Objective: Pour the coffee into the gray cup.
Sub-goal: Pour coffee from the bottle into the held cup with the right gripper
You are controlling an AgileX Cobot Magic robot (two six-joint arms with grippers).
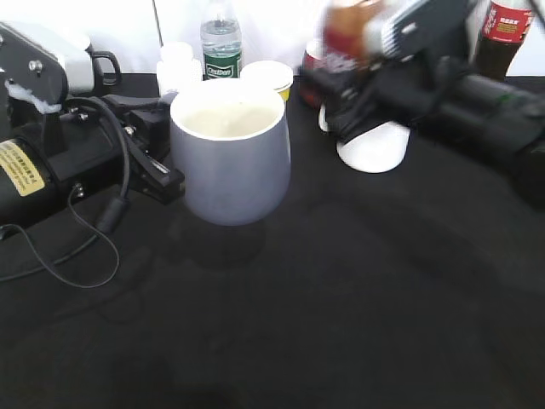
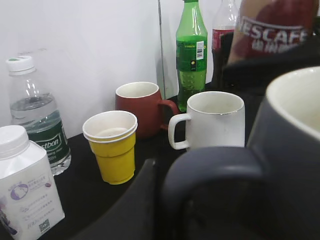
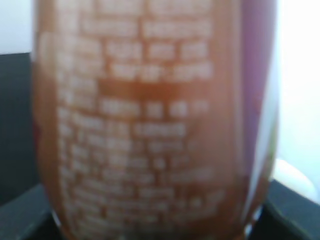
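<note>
The gray cup (image 1: 230, 158) is held up above the black table near the middle, white inside; it fills the right of the left wrist view (image 2: 295, 145). My left gripper (image 1: 163, 175) is shut on its loop handle (image 2: 215, 167), with one dark finger (image 2: 137, 205) showing beside the handle. My right gripper (image 1: 362, 47) is shut on the coffee bottle (image 1: 345, 34) and holds it raised behind and to the right of the cup, blurred. The bottle's label shows in the left wrist view (image 2: 272, 30) and fills the right wrist view (image 3: 150, 120).
Along the back stand a water bottle (image 2: 35, 115), a white bottle (image 2: 22, 185), a yellow paper cup (image 2: 112, 145), a red-brown mug (image 2: 140, 107), a white mug (image 2: 215, 122), a green bottle (image 2: 191, 50) and a cola bottle (image 1: 504, 34). A black mug (image 1: 104, 66) stands at far left.
</note>
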